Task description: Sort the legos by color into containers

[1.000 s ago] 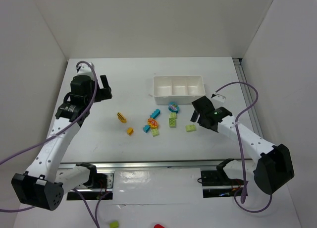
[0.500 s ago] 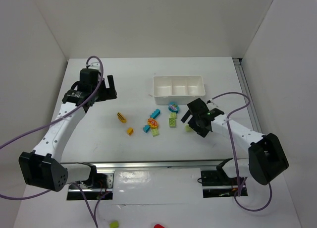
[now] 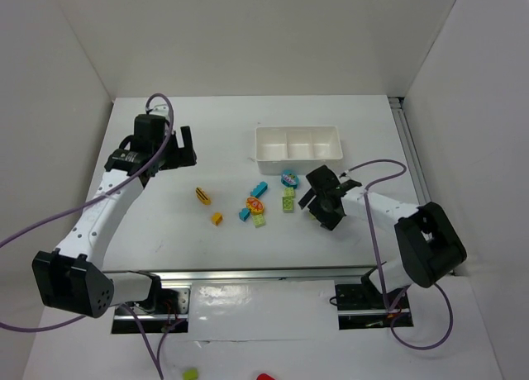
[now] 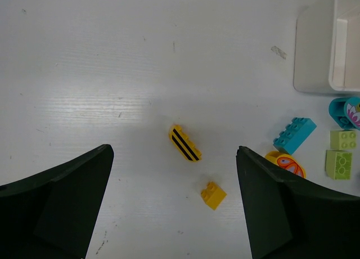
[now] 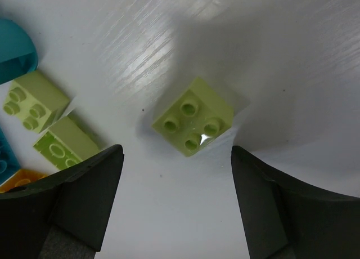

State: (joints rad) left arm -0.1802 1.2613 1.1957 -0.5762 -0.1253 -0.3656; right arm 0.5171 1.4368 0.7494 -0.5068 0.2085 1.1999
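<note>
1. Black fingers (image 5: pixel 84 202) of the right end effector (image 5: pixel 175 177) stand wide apart, released and gripping nothing. It sits low over the table (image 3: pixel 215 132).
2. Between those fingers, just ahead of the tips, lies a lime-green four-stud brick (image 5: pixel 193 123). It sits flat on the table, studs up, turned at an angle, and touches neither finger.
3. Out past the finger on the left of the wrist view are two more lime bricks (image 5: pixel 34 101), side by side. Whether they touch cannot be told.
4. Farther out on that side are a cyan curved piece (image 5: pixel 14 50) and, near the finger's base, a sliver of orange.
5. The left end effector (image 4: pixel 174 157) is also released, with its fingers spread, and it hangs well above the table.
6. Below its gap lies a yellow brick with black stripes (image 4: pixel 184 143). A small orange-yellow brick (image 4: pixel 214 195) sits near it, toward the wrist, and the two do not touch.
7. Past the finger on the right of that wrist view is a cluster: a cyan brick (image 4: pixel 294 134), a round orange piece (image 4: pixel 284 162) just beside it, and lime bricks at the frame edge.
8. Ahead of the left end effector on the same side is the white tray (image 4: pixel 320 50). In the top view it lies just beyond the right end effector's fingertips.
9. Every brick in view lies on the table, none of them in the tray's compartments.
</note>
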